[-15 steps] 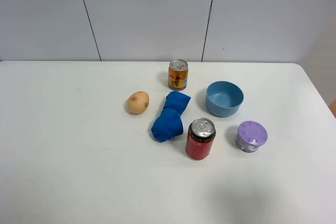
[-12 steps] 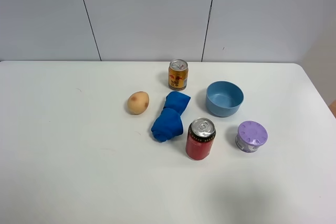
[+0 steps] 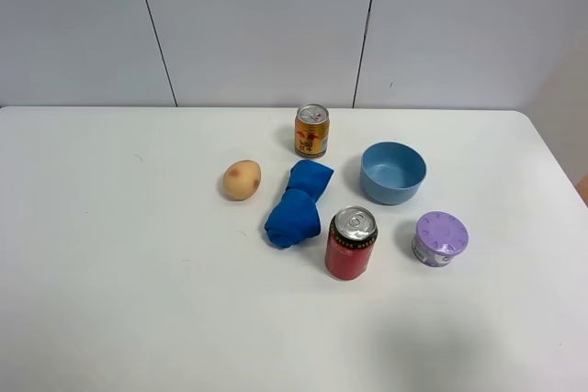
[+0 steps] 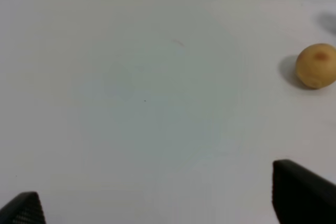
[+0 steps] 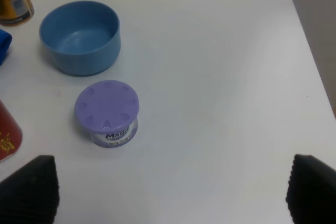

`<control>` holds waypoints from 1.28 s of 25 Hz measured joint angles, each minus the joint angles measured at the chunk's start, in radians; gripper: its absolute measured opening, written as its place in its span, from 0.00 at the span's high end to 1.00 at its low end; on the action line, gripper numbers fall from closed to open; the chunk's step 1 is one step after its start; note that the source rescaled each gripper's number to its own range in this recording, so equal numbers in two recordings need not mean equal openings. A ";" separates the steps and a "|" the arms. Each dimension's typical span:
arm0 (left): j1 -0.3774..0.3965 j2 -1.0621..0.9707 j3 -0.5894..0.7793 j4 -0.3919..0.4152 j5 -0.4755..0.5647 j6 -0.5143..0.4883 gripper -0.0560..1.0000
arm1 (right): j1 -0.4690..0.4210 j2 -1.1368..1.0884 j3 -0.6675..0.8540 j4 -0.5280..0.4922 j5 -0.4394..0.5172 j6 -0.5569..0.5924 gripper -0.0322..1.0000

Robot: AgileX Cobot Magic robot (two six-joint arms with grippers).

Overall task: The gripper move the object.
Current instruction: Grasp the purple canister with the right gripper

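The short round metal tin (image 5: 107, 113), with a lilac dimpled lid and a silver-grey printed side, is standing upright on the white desk (image 3: 138, 273); in the exterior view it is sitting on the right part of the desk, just in front of the blue plastic bowl (image 3: 393, 172) and near, but not touching, the red soda can (image 3: 350, 243).

The right gripper (image 5: 168, 192) is hovering above the desk with its jaws spread wide and gripping nothing; the tin is lying ahead of these jaws, apart from them, and off-centre toward the jaw tip on the red can's side. The left gripper (image 4: 163, 203) is likewise showing its jaws spread and empty; its view is taking in bare desk and the round yellowish potato (image 4: 316, 65), not the tin.

Judgement: the right arm is the nearer one and is facing the tin, so the move is falling to it. The tin's axis is pointing straight up and its body is round, so no jaw rotation is being called for; the approach is turning on shifting sideways until the tin is lying between the jaw tips, then descending. The red can and the bowl are leaving limited clearance on two sides.
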 joint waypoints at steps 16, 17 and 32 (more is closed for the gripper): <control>0.000 0.000 0.000 0.000 0.000 0.000 0.00 | 0.000 0.022 -0.028 -0.001 -0.011 0.000 0.49; 0.000 0.000 0.000 0.000 0.000 0.000 0.00 | 0.000 0.052 -0.051 -0.002 -0.021 0.000 0.49; 0.000 0.000 0.000 0.000 0.000 0.000 0.00 | 0.000 0.850 -0.472 -0.011 -0.040 0.011 0.29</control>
